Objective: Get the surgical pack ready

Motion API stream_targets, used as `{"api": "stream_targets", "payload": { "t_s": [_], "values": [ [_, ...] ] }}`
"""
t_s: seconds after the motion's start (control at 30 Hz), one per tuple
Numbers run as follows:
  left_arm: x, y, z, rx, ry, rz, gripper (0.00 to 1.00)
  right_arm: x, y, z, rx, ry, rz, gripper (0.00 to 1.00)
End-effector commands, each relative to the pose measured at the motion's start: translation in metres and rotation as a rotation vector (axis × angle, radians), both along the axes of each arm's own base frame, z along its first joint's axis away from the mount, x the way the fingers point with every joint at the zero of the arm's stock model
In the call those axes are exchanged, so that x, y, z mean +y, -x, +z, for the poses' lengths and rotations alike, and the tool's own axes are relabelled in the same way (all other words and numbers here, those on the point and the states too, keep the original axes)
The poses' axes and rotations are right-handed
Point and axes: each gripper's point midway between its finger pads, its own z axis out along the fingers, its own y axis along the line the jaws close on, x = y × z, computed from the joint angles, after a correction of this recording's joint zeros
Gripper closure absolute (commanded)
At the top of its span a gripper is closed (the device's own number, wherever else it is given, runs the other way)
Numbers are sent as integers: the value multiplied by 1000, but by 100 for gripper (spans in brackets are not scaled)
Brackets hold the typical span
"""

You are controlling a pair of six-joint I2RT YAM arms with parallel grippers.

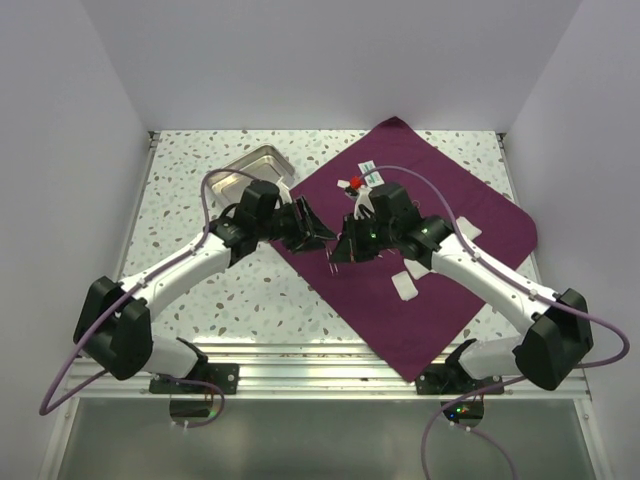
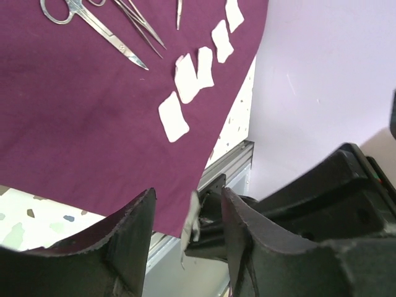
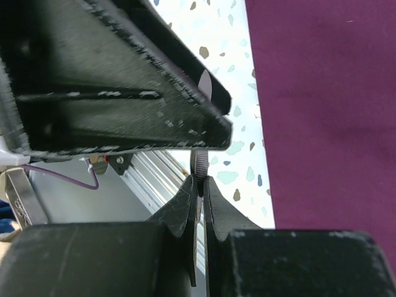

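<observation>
Top view's not much help: the tray [image 1: 256, 160] is partly tucked behind the left arm [image 1: 190, 265], and the packets [image 1: 368, 176] are too tiny to read. The scissors [image 2: 93, 26] get chopped off by the left wrist shot's top edge. The pale sliver [image 3: 199, 162] pinched in the right tool [image 3: 201, 183] mostly hides behind a dark blurry bulk [image 3: 117, 80], so no clue what it is.

The plum-purple cloth [image 1: 440, 290] lay spread flat, diamond-wise. Silver scissors [image 2: 93, 21] and white gauze pads [image 2: 185, 77] rested on it, with small packets [image 1: 368, 172] near its far corner. The steel tray [image 1: 255, 165] sat empty just beside its far-left edge. A thin white piece [image 2: 192, 216] hung edge-on, lifted.
</observation>
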Motion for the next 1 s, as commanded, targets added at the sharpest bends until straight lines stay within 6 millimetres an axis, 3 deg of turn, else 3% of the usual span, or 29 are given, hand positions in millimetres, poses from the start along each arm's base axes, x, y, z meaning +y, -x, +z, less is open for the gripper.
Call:
{"api": "stream_targets", "payload": {
  "t_s": [0.0,0.17,0.3,0.47,0.6,0.63,0.67,0.77,0.8,0.87,0.9,0.93,0.97],
  "values": [
    [-4,-8,6,-17,2,25,50,4,1,15,-38,-46,-7,100],
    [-6,-8,6,-15,-5,19,69,5,0,13,-47,-35,-4,100],
    [-6,-7,5,-10,-9,14,71,5,-2,11,-46,-19,0,100],
    [-8,-6,5,-11,-9,-5,81,6,-2,7,-42,-10,7,100],
    [-9,-6,2,-9,-18,-27,100,7,-4,8,-44,-4,10,99],
    [-11,-6,6,-17,-18,-37,100,7,-4,8,-39,-2,8,93],
    [-10,-7,6,-36,-35,-54,100,6,-6,4,-33,17,-3,72],
    [0,-18,3,-93,-174,-75,100,-3,-3,1,7,76,-18,40],
    [8,-28,-10,-86,-253,-60,100,-11,-2,-2,18,122,-35,37],
    [21,-37,-7,-133,-374,-109,100,-19,-1,-3,21,162,-47,33],
    [37,-43,-23,-108,-480,-95,100,-27,1,-4,24,204,-51,33],
    [42,-57,-11,-156,-515,-87,100,-31,1,-4,23,220,-52,32],
    [51,-65,-13,-203,-581,-120,100,-35,2,-5,24,240,-55,33]
  ]
}}
